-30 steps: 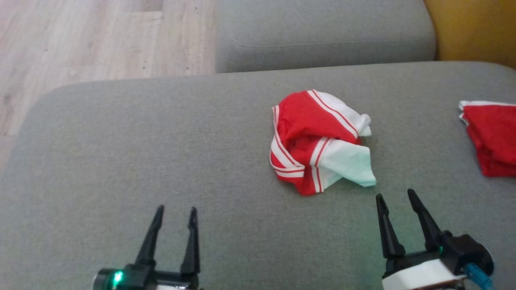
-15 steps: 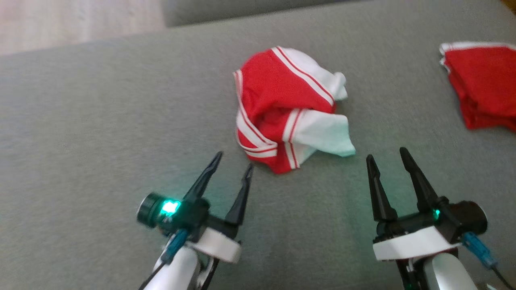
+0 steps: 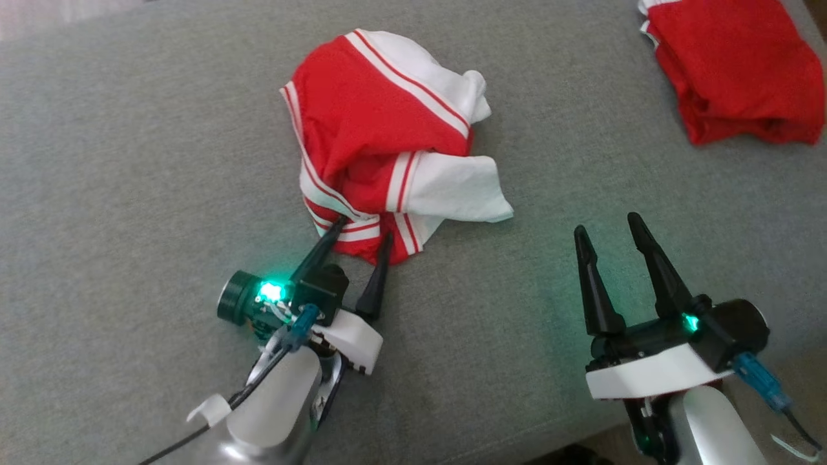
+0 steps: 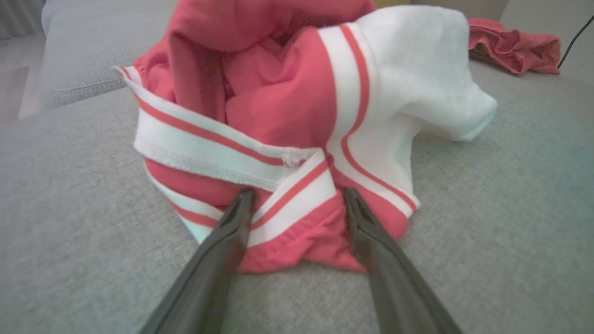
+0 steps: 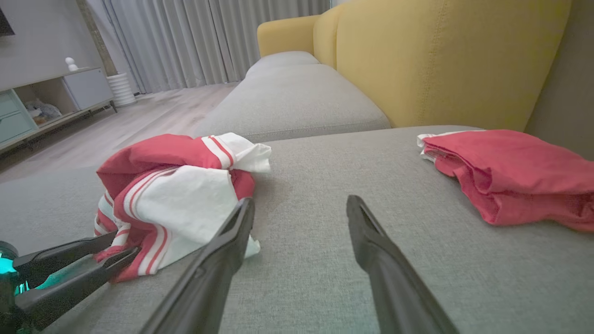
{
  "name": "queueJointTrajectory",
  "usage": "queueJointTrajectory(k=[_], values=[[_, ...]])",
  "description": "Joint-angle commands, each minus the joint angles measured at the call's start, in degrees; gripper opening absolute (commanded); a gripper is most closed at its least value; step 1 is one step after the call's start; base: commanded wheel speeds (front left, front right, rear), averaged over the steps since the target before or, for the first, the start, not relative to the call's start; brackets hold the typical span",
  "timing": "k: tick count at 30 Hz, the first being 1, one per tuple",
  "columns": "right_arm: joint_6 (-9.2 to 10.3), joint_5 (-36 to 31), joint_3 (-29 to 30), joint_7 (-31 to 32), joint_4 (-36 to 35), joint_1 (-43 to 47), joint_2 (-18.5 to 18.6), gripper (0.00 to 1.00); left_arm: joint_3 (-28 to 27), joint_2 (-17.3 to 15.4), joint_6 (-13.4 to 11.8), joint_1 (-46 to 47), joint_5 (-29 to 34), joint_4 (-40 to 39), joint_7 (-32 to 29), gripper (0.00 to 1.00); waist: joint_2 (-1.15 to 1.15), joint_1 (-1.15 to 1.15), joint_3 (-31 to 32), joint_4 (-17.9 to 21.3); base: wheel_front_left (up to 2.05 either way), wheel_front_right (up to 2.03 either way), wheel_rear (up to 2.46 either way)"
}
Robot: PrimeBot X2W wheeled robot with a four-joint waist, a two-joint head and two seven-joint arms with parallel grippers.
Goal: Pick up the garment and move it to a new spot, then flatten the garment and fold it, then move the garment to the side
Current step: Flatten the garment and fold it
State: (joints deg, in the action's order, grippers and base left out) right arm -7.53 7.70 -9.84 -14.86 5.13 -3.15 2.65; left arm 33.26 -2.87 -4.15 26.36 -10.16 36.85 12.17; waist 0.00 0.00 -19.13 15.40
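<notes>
a crumpled red and white garment with striped trim lies in a heap near the middle of a grey sofa cushion. the left gripper is at the heap's near edge, jaws spread wide, its dark fingertips against the striped hem (fabric sits between them, unpinched). the right gripper, equally wide and holding nothing, is over bare cushion just right of the heap, and a folded red cloth lies well apart at far right.
</notes>
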Motion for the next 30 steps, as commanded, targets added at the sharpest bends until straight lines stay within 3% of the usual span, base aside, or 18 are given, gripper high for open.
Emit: queueJointTrajectory(k=[1, 2, 6, 11, 17, 26, 30], values=[[0.04, 0.5, -1.5, -0.1, -1.8, -1.2, 0.2, 1.00, -1.5, 0.0, -1.0, 2.4, -0.5, 0.8, 0.4, 0.06, 0.00, 0.00, -0.7, 1.0, 0.00, 0.00, 0.00], [0.04, 0.5, -1.6, -0.1, -1.8, -1.3, 0.2, 1.00, -1.6, 0.0, -1.1, 2.7, -0.9, 1.3, 0.7, 0.00, 0.00, 0.00, -0.7, 1.1, 0.00, 0.00, 0.00], [0.04, 0.4, -1.6, -0.1, -1.7, -1.2, 0.2, 1.00, -1.2, 0.0, 0.2, 3.8, -2.1, 0.4, 1.9, 0.00, 0.00, 0.00, 0.1, 1.6, 0.00, 0.00, 0.00], [0.04, 0.7, -2.5, -0.1, -1.3, -1.1, 0.2, 1.00, 1.8, 0.0, 5.6, 7.9, -5.5, -6.7, 2.6, 0.00, 0.00, 0.00, 2.6, 2.4, 0.00, 0.00, 0.00], [0.04, 1.6, -4.3, -0.1, -0.8, -1.0, 0.2, 1.00, 3.5, 0.0, 9.3, 22.1, -10.2, -11.8, -2.1, 0.00, 0.00, 0.00, 6.1, 4.8, 0.00, 0.00, 0.00], [0.04, 2.3, -4.8, -0.1, -0.7, 0.1, 0.2, 1.00, -1.7, 0.0, 11.3, 47.8, -20.1, -10.3, -5.1, 0.00, 0.00, 0.00, 9.0, 6.8, 0.00, 0.00, 0.00], [0.04, 2.6, -4.4, -0.1, -1.1, 0.7, 0.2, 1.00, -5.2, -0.9, 11.3, 50.6, -23.4, -6.4, -4.6, 0.00, 0.00, 0.00, 9.9, 5.5, 0.00, 0.00, 0.00]])
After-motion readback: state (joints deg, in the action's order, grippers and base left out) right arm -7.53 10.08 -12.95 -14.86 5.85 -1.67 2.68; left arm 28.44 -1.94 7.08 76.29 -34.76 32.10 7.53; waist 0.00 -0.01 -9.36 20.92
